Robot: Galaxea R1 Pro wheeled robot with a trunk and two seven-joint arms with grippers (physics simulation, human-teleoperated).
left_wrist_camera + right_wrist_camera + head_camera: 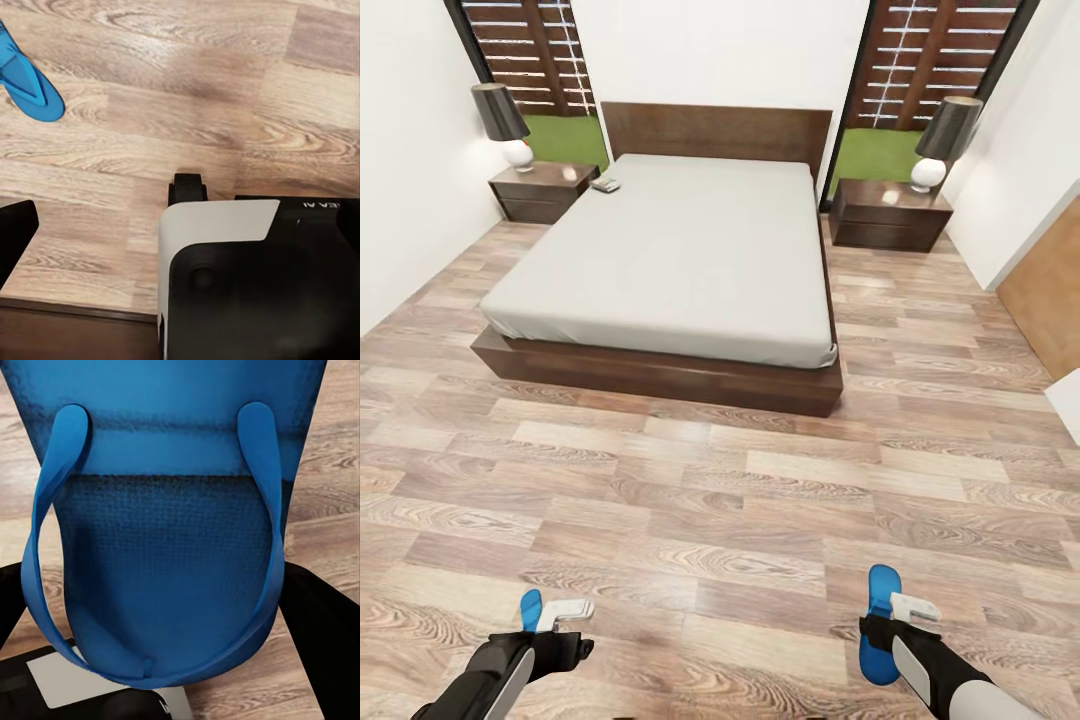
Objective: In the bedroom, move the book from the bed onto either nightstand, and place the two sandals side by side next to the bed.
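Note:
The bed (670, 250) stands ahead across the wood floor, with a nightstand (540, 190) on its left and another nightstand (888, 213) on its right. The book (605, 184) lies on the mattress's far left corner, small and pale. My right gripper (910, 607) is shut on a blue sandal (878, 630), held above the floor; that sandal (165, 547) sits between the dark fingers (322, 637). The other sandal (531, 608) lies flat on the floor (26, 79) beside my left gripper (565, 612), which is open with nothing in it.
Each nightstand carries a lamp with a dark shade, one on the left (502, 120) and one on the right (945, 140). A brown door (1050, 285) stands at the right wall. Wide wood floor (720, 500) lies between me and the bed's foot.

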